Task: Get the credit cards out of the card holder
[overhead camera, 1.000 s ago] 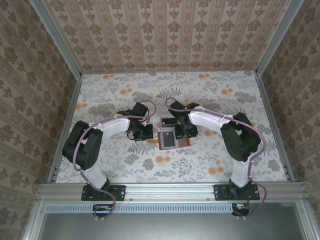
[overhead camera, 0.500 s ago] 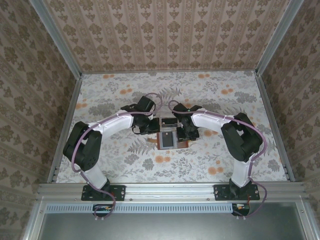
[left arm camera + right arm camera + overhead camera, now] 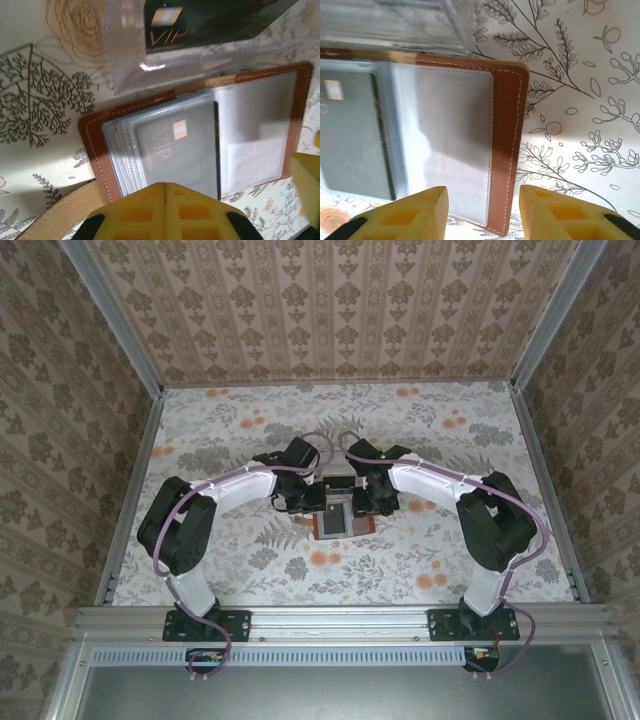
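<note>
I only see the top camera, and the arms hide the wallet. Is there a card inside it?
Observer: Yes, the left wrist view shows a grey VIP card tucked in the pockets of the card holder.
Operator: Is any card out already?
Observer: A second VIP card lies in the clear tray just beyond the holder.
Operator: Is the right pincher open?
Observer: Yes, the right gripper is open, the holder's brown edge between its fingers.

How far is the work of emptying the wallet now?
Done: the wallet lies open, and one dark card is in the clear tray. In hand: the shut left claw and open right claw are at the wallet. Left: a VIP card sits in its pocket.
</note>
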Controlling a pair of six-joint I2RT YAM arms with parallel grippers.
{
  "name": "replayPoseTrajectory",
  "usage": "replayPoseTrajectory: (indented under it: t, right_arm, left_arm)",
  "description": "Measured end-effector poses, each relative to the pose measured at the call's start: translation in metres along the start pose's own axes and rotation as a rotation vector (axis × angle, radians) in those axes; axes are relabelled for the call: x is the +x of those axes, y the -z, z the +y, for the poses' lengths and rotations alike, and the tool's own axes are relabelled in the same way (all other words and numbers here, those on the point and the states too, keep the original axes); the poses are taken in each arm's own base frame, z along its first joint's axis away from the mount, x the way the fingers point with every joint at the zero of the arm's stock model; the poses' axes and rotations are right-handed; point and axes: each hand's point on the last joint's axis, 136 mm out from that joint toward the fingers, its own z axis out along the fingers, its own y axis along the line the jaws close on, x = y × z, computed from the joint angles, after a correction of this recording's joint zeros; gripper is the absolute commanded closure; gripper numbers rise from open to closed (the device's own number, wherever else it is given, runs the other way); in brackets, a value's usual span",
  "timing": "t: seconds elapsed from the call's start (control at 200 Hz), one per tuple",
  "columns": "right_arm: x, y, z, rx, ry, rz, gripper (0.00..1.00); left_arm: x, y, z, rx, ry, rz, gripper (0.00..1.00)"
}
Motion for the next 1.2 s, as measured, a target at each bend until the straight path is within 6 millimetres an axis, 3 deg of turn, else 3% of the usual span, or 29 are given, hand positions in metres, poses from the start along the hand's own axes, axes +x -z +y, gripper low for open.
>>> replayPoseTrajectory:
  t: [0.24,0.46,0.715,1.2]
  right_arm:
    - [-0.011,0.015,0.033,-0.192,-0.024,-0.023,0.63]
    - [-0.022,0.013,0.062,-0.383,-0.074,-0.022,0.72]
    - [-0.019,-0.014,0.064,-0.408,-0.103,0.031,0.7]
    - [-0.018,-0.031,0.063,-0.402,-0.109,0.058,0.69]
  left_arm:
    - [0.011,-0.015,0.009,-0.02,0.02,0.038,0.93]
    - [0.012,-0.015,0.01,-0.024,0.02,0.039,0.95]
    - [0.012,-0.016,0.012,-0.033,0.022,0.04,0.96]
    - [0.012,-0.016,0.013,-0.039,0.024,0.04,0.97]
